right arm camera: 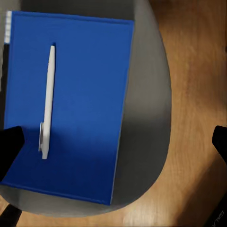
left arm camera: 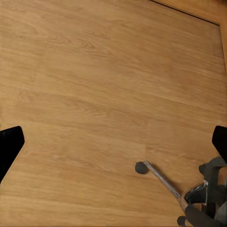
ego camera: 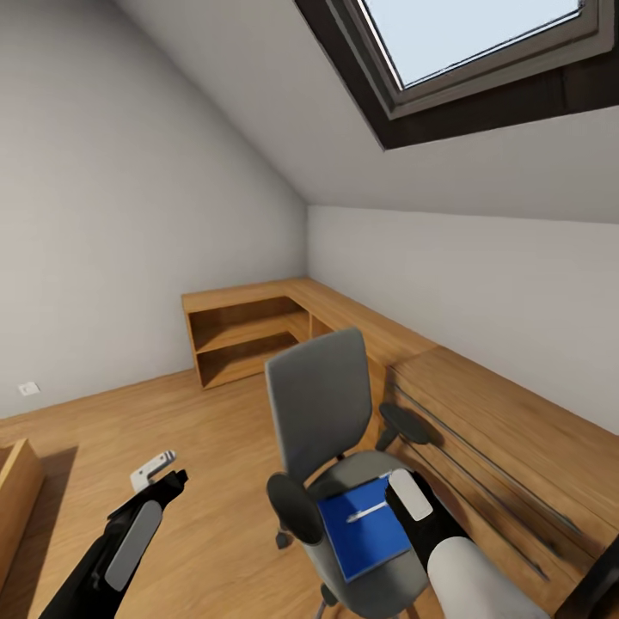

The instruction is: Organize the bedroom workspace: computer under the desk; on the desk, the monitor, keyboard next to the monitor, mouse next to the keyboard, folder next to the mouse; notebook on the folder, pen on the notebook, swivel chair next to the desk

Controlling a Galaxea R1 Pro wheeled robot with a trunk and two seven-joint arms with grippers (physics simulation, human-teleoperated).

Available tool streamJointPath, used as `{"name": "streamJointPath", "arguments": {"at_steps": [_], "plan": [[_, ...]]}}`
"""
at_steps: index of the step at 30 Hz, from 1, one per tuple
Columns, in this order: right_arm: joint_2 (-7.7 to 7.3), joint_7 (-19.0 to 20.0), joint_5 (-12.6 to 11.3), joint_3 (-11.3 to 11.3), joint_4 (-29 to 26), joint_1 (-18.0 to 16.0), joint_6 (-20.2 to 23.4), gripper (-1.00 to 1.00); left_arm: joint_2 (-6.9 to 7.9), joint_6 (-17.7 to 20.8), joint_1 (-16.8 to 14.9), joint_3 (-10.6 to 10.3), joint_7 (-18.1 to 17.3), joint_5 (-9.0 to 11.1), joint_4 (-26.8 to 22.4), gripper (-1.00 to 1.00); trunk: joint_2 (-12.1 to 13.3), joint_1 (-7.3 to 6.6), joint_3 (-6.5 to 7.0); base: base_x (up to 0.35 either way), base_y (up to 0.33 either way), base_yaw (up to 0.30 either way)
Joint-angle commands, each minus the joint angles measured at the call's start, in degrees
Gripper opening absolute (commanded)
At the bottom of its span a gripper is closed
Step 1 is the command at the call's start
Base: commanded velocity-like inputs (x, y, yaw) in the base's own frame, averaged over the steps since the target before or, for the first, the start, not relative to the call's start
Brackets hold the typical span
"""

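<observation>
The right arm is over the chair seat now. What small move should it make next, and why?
Probably lower the right gripper toward the white pen, which lies loose on the blue folder on the swivel chair. The jaws stand open above it, and lifting the folder first might let the pen roll off.

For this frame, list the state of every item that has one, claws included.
Grey padded swivel chair: upright on the wood floor, beside the low wooden bench.
Flat bright blue folder: lying flat on the chair seat.
White pen: lying on the folder.
Left claw: open, over bare floor.
Right claw: open, above the folder, holding nothing.
Roof window: appears closed.
</observation>
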Motion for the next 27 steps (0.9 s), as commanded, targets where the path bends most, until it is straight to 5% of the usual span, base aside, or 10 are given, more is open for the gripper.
{"name": "streamJointPath", "arguments": {"at_steps": [1, 10, 22, 27], "plan": [[0.03, -0.2, 0.2, -0.3, -0.1, 0.0, 0.6, 1.00, -0.01, 0.2, 0.0, 0.0, 0.5, 0.4, -0.1, 1.00, 0.0, 0.03, -0.07, 0.298, 0.026, 0.140], [-0.07, 0.1, 0.2, -0.3, -0.1, 0.0, 0.6, 1.00, 0.02, 0.3, 0.0, -0.1, 0.8, 0.5, -0.1, 1.00, 0.0, 0.03, -0.07, 0.171, 0.017, 0.186], [0.02, 4.7, 0.4, -0.1, -0.1, 0.0, 0.5, 1.00, -0.04, 0.4, 0.0, 0.0, 0.6, 0.9, -2.8, 1.00, 0.0, 0.03, -0.07, 0.070, 0.023, 0.013], [0.00, 4.8, 0.4, -0.1, -0.2, 0.0, 0.5, 1.00, 0.03, 0.4, 0.0, 0.1, 0.7, 0.9, -4.1, 1.00, -2.0, 1.13, -0.97, 0.001, 0.000, 0.000]]}}
